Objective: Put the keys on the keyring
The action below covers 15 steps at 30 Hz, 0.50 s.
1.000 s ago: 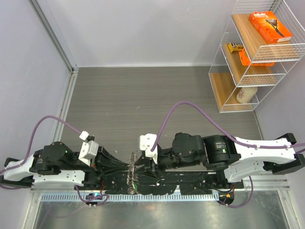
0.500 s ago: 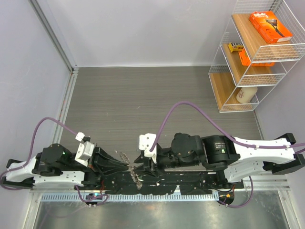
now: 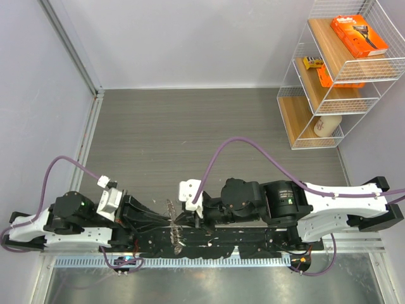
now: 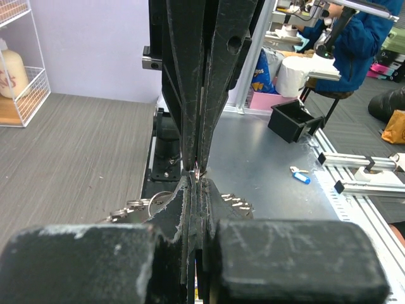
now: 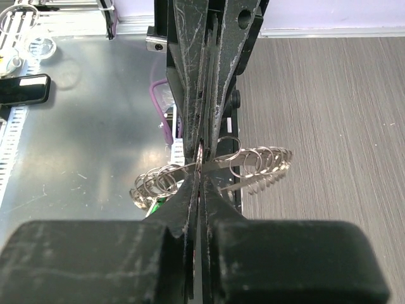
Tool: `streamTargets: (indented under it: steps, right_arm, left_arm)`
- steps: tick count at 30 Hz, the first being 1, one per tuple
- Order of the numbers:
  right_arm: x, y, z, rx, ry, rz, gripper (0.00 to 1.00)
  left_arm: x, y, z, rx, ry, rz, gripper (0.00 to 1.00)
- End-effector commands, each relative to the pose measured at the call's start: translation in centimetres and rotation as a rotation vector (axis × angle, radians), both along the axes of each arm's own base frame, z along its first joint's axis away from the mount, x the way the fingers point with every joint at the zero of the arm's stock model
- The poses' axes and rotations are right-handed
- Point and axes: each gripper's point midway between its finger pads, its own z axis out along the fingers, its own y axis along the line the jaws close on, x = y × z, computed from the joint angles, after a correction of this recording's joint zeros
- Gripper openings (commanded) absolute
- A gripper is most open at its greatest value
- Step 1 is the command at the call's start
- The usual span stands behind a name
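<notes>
Silver rings (image 5: 262, 162) fan out along the keyring (image 5: 177, 170), which we see pinched between two grippers meeting tip to tip above the arm bases at the near edge of the table (image 3: 209, 139). We find the left gripper (image 3: 171, 221) clamped tight on the ring from one side and the right gripper (image 3: 185, 218) closed on it from the other, a small green tag (image 5: 155, 203) hanging below.

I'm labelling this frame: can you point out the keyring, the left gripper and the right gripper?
keyring (image 5: 262, 166): right wrist view, fanned rings right of the fingers.
left gripper (image 4: 194, 182): left wrist view, closed fingertips.
right gripper (image 5: 201, 170): right wrist view, closed fingertips.
</notes>
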Motion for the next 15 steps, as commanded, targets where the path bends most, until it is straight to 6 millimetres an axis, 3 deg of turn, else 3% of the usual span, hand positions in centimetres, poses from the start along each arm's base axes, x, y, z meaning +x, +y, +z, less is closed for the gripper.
streamTargets:
  steps: [1, 15]
  right_arm:
    - [-0.4, 0.0, 2.1, 0.074, 0.004, 0.017, 0.05]
    - [-1.1, -0.6, 2.0, 0.177, 0.038, 0.043, 0.05]
  left_arm:
    - [0.1, 0.7, 3.8, -0.158, -0.007, 0.007, 0.0]
    - [-0.6, 1.6, 6.5, -0.349, -0.056, -0.027, 0.0]
